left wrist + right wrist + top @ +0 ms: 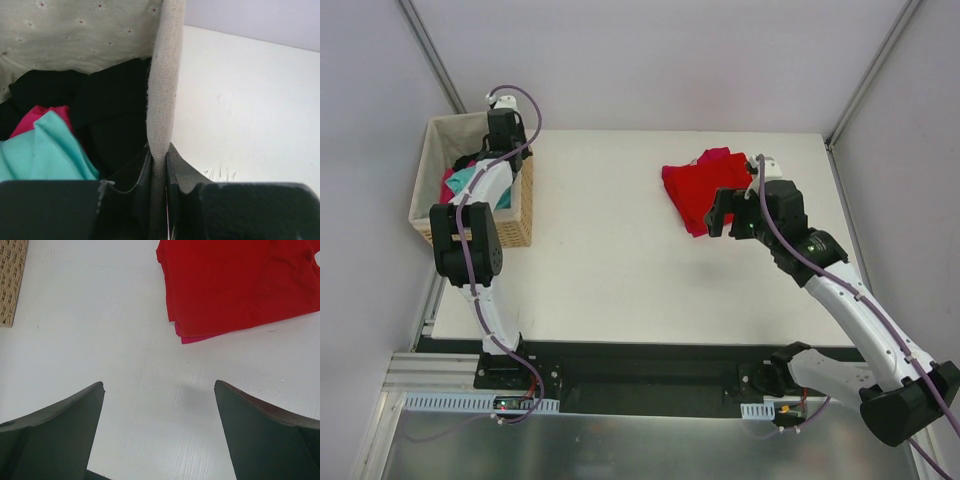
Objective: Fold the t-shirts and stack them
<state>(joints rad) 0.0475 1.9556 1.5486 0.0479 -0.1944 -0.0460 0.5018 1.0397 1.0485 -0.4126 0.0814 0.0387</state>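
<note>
A folded red t-shirt (695,190) (235,285) lies on the table's right half, on top of a magenta one (717,155) whose edge (200,338) sticks out beneath it. More t-shirts fill the woven basket (435,135): teal (50,145), black (110,110) and magenta (35,115). My left gripper (510,150) (159,150) is shut on the basket's beige-lined right wall (162,75), one finger inside and one outside. My right gripper (720,215) (159,390) hovers open over bare table just in front of the red shirt, holding nothing.
The basket stands at the table's far left edge; its woven corner (10,280) shows at the top left of the right wrist view. White table (610,260) stretches between the basket and the stack. Walls close in behind and on both sides.
</note>
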